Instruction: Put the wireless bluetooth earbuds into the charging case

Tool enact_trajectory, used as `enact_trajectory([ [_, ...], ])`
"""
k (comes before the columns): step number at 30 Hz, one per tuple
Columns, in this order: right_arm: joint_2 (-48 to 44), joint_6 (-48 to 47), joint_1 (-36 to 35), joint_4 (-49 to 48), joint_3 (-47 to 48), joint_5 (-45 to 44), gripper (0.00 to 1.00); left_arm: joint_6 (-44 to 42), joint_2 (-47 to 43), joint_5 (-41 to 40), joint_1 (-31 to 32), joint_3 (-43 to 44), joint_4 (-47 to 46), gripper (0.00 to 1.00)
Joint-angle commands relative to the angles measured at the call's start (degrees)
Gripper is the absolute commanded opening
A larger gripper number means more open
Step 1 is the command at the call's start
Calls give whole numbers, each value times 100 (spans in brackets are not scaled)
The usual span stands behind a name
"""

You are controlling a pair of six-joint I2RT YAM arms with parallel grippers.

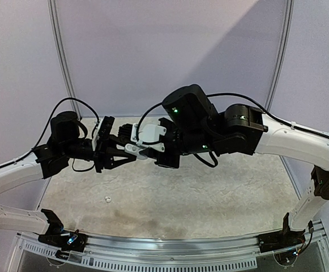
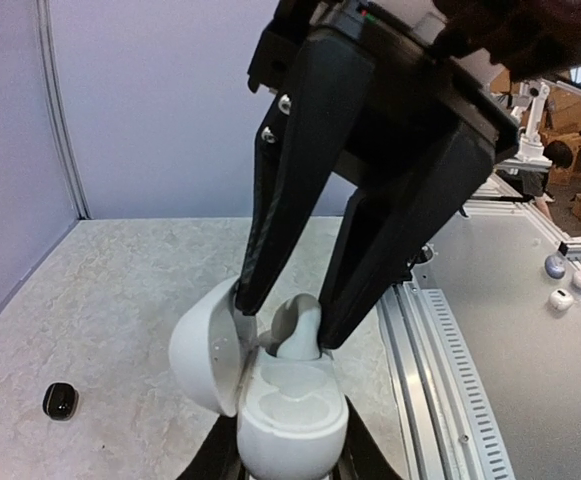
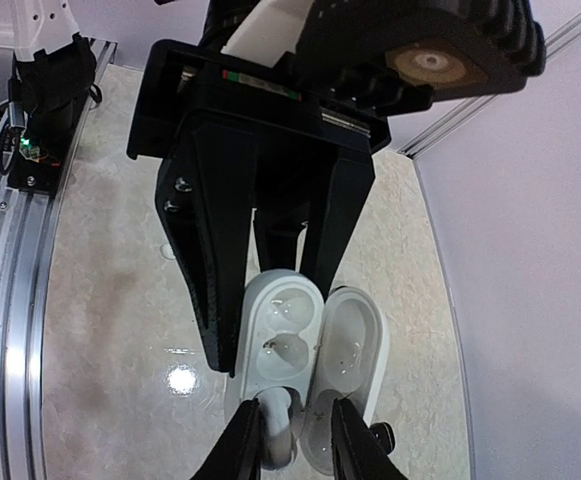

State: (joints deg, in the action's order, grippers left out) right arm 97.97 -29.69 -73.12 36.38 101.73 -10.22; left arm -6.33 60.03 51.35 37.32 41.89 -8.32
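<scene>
My left gripper (image 2: 290,452) is shut on the base of a white charging case (image 2: 292,415) and holds it in mid-air, lid (image 2: 202,358) swung open. The case also shows in the right wrist view (image 3: 278,335), with both sockets bare. My right gripper (image 3: 297,442) reaches in from the opposite side. Its jaws stand apart around a white earbud (image 3: 276,428) at the case's end, which rests against one finger with a gap to the other. That earbud stands up out of the case in the left wrist view (image 2: 300,325). In the top view the two grippers meet (image 1: 137,149).
A small black object (image 2: 60,401) lies on the speckled table; it also shows below the case (image 3: 383,437). A white earbud (image 1: 107,199) lies on the table near the left arm. Several small items (image 2: 560,300) sit beyond the metal rail (image 2: 440,380). Pale walls enclose the table.
</scene>
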Motion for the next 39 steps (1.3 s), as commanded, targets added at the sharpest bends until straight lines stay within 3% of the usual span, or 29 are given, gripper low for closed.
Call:
enact_trajectory([
  [1, 183, 107, 189, 188, 14, -89, 26, 587, -175, 468, 135, -46, -823, 0],
  [11, -211, 303, 307, -135, -324, 432, 30, 1302, -167, 386, 131, -171, -1030, 0],
  [24, -481, 468, 412, -471, -446, 618, 29, 1322, -158, 334, 109, -172, -1007, 0],
  [32, -531, 508, 461, -594, -427, 625, 35, 1292, -158, 350, 109, -171, -989, 0],
  [39, -658, 575, 474, -655, -499, 770, 29, 1240, -154, 351, 100, -172, -959, 0],
])
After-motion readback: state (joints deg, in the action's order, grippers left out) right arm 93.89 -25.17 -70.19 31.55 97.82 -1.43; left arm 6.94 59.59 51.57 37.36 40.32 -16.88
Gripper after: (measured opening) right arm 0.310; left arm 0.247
